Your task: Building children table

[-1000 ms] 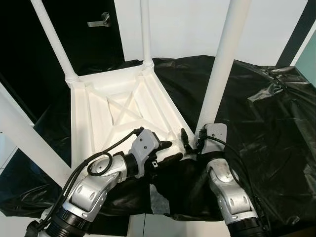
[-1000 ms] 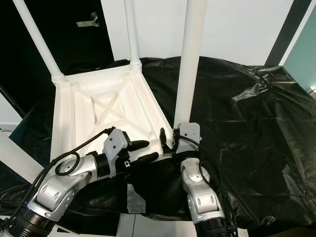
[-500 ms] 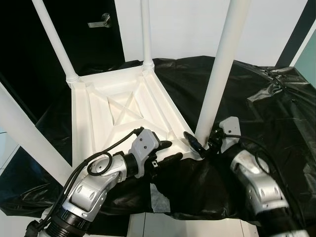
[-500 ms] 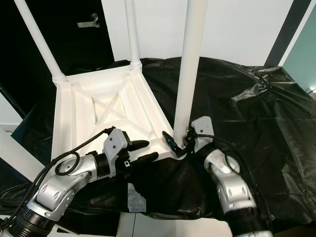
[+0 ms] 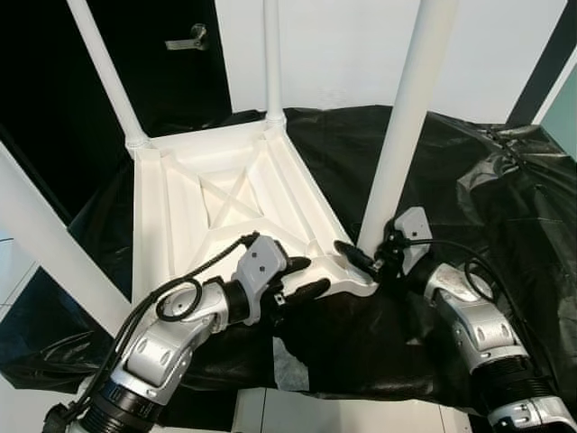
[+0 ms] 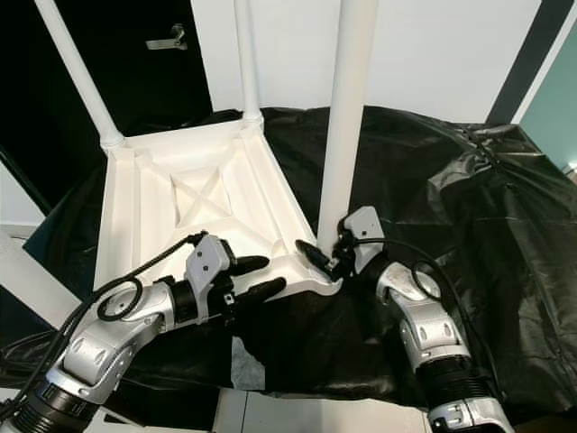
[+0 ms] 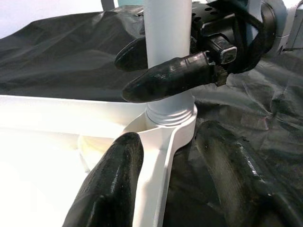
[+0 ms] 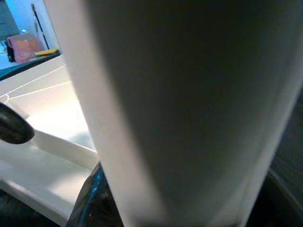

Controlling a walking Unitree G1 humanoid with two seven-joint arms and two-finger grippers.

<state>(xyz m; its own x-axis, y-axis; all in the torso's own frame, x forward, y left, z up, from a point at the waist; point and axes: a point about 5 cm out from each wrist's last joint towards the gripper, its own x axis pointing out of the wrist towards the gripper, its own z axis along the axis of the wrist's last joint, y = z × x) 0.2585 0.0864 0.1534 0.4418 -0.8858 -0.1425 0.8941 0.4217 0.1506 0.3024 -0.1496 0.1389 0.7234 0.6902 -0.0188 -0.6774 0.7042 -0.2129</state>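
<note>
The upturned white table (image 5: 225, 203) lies on the black plastic sheet (image 5: 487, 207), 4 legs pointing up. It looks like light, stiff, smooth plastic, likely to slide on that slick sheet, so you should brace the frame and grip a leg low, next to its socket. The near leg (image 5: 406, 117) stands in the table's nearest corner. Your right gripper (image 5: 361, 261) reaches in from the right, fingers closed around that leg's base. Your left gripper (image 5: 302, 277) lies level at the same corner, fingers spread, straddling the rim, clamping nothing.
</note>
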